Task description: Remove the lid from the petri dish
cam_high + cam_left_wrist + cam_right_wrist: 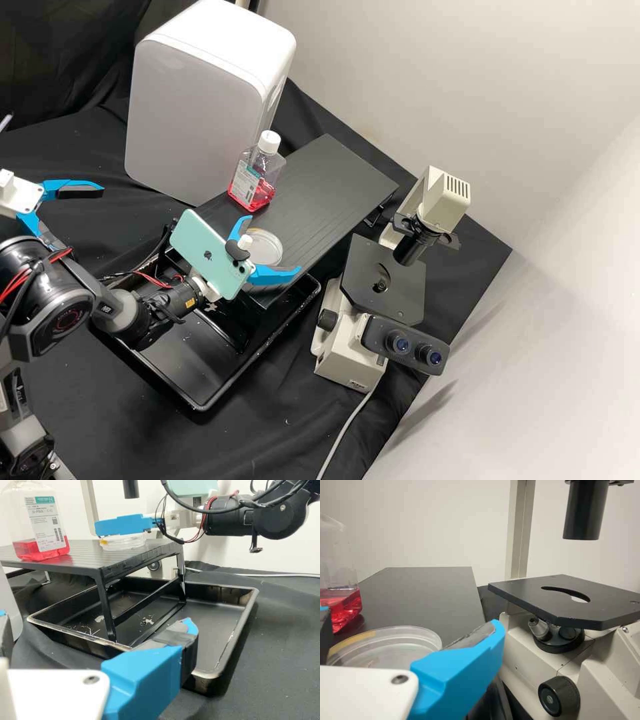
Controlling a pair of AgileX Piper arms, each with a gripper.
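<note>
petri dish (265,248), lid (385,639) on, near-left end of black rack (333,187) over tray (200,393) | step: pre-grasp, right gripper (275,244) spread astride dish, pinching nothing | next: close on lid rim only, lift straight | left gripper (79,217) spread, empty, well left | medium flask (255,175) just behind dish, microscope (387,313) right: little room

the round clear plastic petri dish (385,642) is glossy — the ribbed black shelf (327,190) matt, the scuffed black metal tray (210,630) shiny, the black bench cloth (287,427) dull.
</note>
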